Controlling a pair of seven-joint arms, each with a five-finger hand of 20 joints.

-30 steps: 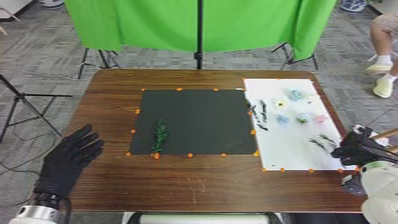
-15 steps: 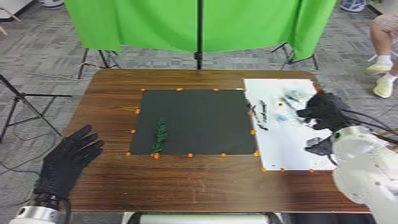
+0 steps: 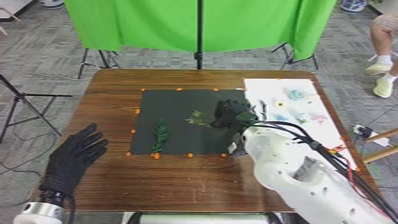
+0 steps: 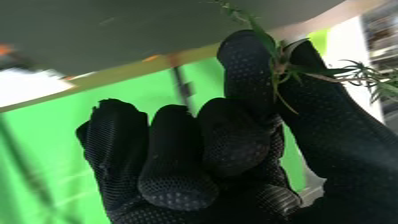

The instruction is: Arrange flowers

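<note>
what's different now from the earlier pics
The right hand has swung left from the white sheet to over the dark mat, and now pinches a green sprig between finger and thumb. The leafy stem on the mat and the pale blue flower at the sheet's far end stayed put.

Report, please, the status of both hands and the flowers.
Right hand pinching green sprig over black mat. Left hand open, empty. Leafy branch lies on mat, left side.
</note>
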